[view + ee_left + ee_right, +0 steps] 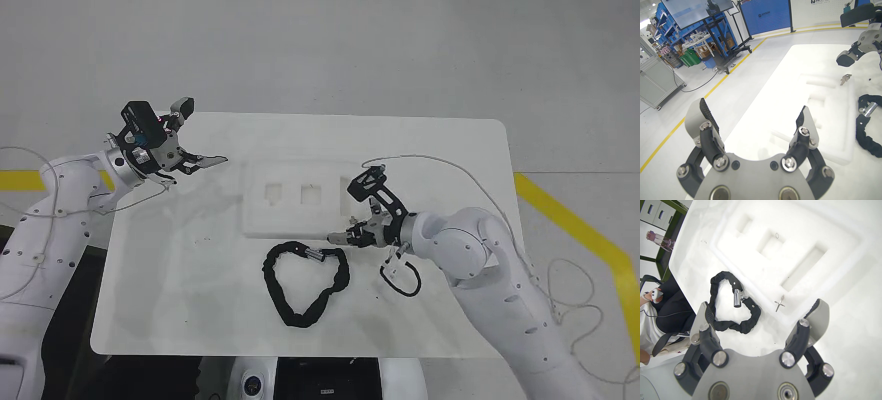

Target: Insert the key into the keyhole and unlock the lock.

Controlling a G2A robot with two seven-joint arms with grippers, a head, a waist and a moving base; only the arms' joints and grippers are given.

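Key count is one: a small silver piece lying flat on the rim of the white foam tray, near the tray's lower right corner in the top view, just right of the frame's centre. No gripper holds it. The tray is also single and has three rectangular recesses cut in a row; a tiny metal ring lies in the middle recess.

One chain lock lies on the table in the lower centre of the top view, just below the tray. Its black fabric-sleeved chain curls into a closed loop. Its one shiny lock cylinder joins the two chain ends at the top of the loop, near the key but apart from it.

Two grippers are in sight. The right gripper sits right of centre in the top view, over the tray corner where the key lies, its fingers spread apart and holding nothing. The left gripper hangs at the upper left of the top view, over the table's corner and well apart from the key and lock, fingers likewise spread and empty.
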